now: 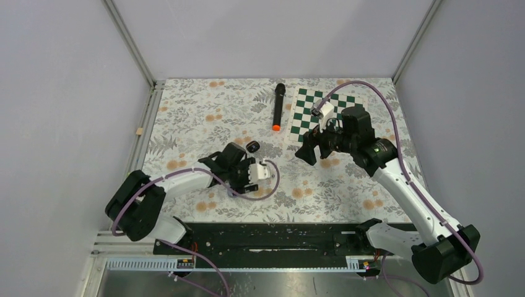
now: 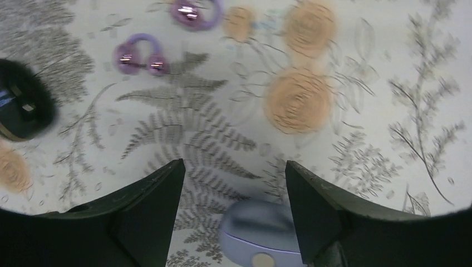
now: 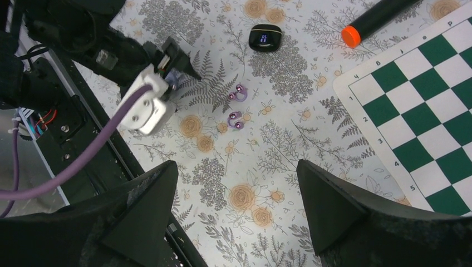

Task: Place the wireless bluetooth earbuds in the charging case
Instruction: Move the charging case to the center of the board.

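Two lilac earbuds (image 2: 139, 55) (image 2: 195, 12) lie loose on the floral cloth, ahead of my left gripper (image 2: 234, 167). The same pair of earbuds (image 3: 238, 93) (image 3: 236, 118) shows in the right wrist view. A pale lilac charging case (image 2: 261, 233), lid down, rests on the cloth deep between the left jaws. The right finger is close against it and the left finger stands clear, so the gripper is open. My right gripper (image 3: 236, 172) hangs wide open and holds nothing, above the cloth beside the chessboard.
A small black case (image 1: 252, 146) lies just beyond the left gripper. A long black microphone (image 1: 278, 106) with an orange end lies at the back, next to a green-and-white chessboard mat (image 1: 322, 114). Grey walls close in the table.
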Robot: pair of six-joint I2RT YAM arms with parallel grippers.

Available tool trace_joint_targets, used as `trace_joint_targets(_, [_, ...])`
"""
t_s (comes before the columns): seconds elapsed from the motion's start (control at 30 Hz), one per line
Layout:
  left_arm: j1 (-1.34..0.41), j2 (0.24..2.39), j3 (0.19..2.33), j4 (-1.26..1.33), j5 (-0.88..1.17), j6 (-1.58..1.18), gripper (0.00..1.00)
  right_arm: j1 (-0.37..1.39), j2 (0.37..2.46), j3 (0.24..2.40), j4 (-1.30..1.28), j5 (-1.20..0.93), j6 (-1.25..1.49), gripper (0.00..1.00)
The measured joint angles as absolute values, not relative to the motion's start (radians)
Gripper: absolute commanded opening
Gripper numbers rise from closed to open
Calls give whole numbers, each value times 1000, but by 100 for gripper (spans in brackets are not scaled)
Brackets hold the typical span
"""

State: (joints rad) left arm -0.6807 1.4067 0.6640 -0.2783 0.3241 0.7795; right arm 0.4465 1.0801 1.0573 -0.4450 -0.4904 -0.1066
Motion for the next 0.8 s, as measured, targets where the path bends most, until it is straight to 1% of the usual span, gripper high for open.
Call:
trace_joint_targets(0.1, [-651, 1420, 719, -284, 309, 691, 75, 442, 1105, 1062, -451, -484, -97, 87])
trace_joint_targets(0.23, [-570, 1352, 823, -377, 343, 590, 75, 437, 1136, 1080, -459, -479, -88, 86])
trace_joint_targets(0.3, [-531, 1302, 865, -411, 351, 548, 72, 437, 1146, 1085, -459, -473, -79, 85])
trace_joint_targets(0.37, [-477, 1251, 905, -462, 370, 497, 67, 435, 1158, 1091, -459, -465, -68, 85])
trace_joint_targets(0.5, [-385, 1266, 973, -591, 404, 373, 66, 434, 1188, 1109, -464, -462, -41, 85])
trace_joint_targets(0.63, [-315, 1316, 960, -672, 430, 163, 68, 434, 1206, 1133, -466, -461, -25, 85])
trace_joint_targets(0.7, [-307, 1313, 925, -688, 432, 33, 72, 434, 1207, 1142, -466, -461, -19, 85])
trace_joint_targets(0.8, [-306, 1304, 847, -678, 433, -113, 74, 433, 1207, 1146, -462, -461, -1, 85])
